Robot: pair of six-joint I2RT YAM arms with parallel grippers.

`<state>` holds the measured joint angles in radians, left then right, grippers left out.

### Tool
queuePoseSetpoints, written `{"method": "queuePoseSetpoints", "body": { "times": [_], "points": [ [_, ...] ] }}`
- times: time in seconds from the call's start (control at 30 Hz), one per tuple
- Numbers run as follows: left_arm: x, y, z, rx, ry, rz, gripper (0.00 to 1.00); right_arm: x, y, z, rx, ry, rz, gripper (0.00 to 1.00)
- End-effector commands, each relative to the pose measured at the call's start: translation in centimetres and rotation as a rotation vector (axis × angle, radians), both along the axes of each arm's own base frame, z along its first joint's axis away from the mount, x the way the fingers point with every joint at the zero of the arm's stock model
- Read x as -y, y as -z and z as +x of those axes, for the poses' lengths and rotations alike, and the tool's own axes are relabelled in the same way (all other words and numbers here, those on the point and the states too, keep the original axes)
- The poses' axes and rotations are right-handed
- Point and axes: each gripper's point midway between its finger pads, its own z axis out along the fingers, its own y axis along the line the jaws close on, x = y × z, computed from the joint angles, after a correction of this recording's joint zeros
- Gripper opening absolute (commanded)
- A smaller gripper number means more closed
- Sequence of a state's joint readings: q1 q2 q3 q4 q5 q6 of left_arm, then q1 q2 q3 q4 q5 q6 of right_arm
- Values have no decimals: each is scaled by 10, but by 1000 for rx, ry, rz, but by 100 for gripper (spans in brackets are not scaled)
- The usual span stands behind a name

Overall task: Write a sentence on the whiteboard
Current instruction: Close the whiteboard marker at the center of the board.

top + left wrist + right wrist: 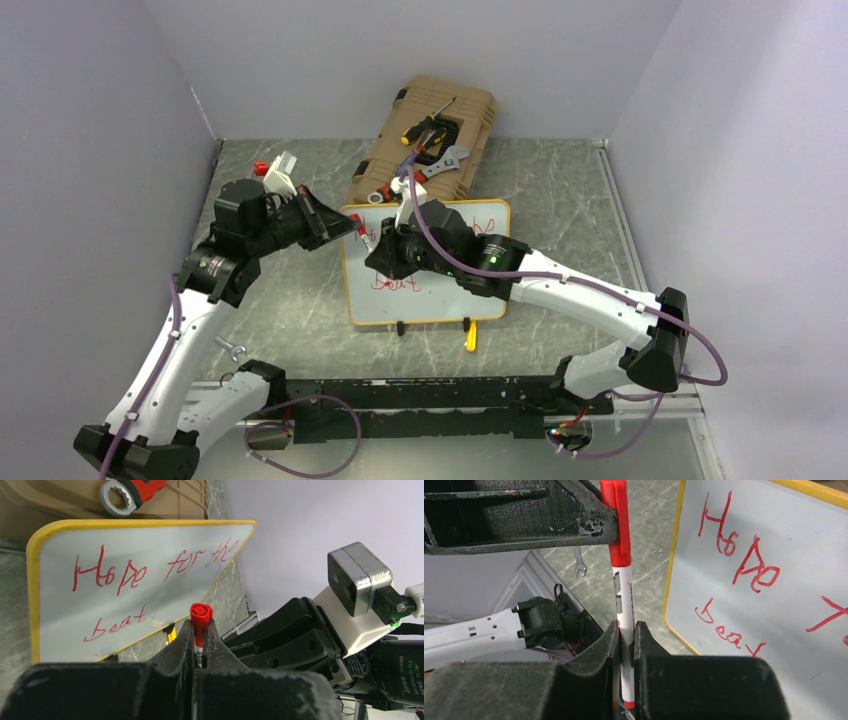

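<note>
The sentence (150,567) looks complete on the whiteboard (440,300), on the counter. You are at capping: your right pincer (626,630) pinches the marker (625,590), and your left pincer (200,627) pinches its red cap (615,525). The cap seems seated, perhaps not fully; push straight along the marker.

One whiteboard (430,300), one marker (626,587), one case (473,106).

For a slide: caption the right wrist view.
Jaws of right gripper clamp the marker; left gripper pinches its cap beside the whiteboard.
</note>
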<state>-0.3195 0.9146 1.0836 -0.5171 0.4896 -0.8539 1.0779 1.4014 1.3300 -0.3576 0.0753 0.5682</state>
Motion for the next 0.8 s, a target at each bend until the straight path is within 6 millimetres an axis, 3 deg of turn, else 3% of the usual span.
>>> {"method": "queuePoseSetpoints", "body": {
  "times": [0.0, 0.1, 0.2, 0.4, 0.5, 0.6, 0.77],
  "points": [
    [16, 27, -75, -200, 268, -35, 0, 29, -82, 78, 188, 330, 213, 0],
    [14, 26, -71, -191, 251, -16, 0, 28, -86, 77, 210, 308, 204, 0],
    [12, 10, -55, -135, 216, 22, 1, 29, -86, 69, 222, 267, 183, 0],
    [12, -46, -8, 32, 170, 128, 41, 58, -84, 59, 239, 287, 99, 0],
    [11, -70, 6, 120, 161, 164, 60, 82, -90, 62, 277, 338, -5, 0],
    [11, -78, 11, 169, 162, 175, 73, 116, -106, 71, 322, 448, -93, 0],
    [-14, -49, 33, 137, 50, 323, 86, 186, -110, 100, 278, 589, -196, 0]
  ]
}}
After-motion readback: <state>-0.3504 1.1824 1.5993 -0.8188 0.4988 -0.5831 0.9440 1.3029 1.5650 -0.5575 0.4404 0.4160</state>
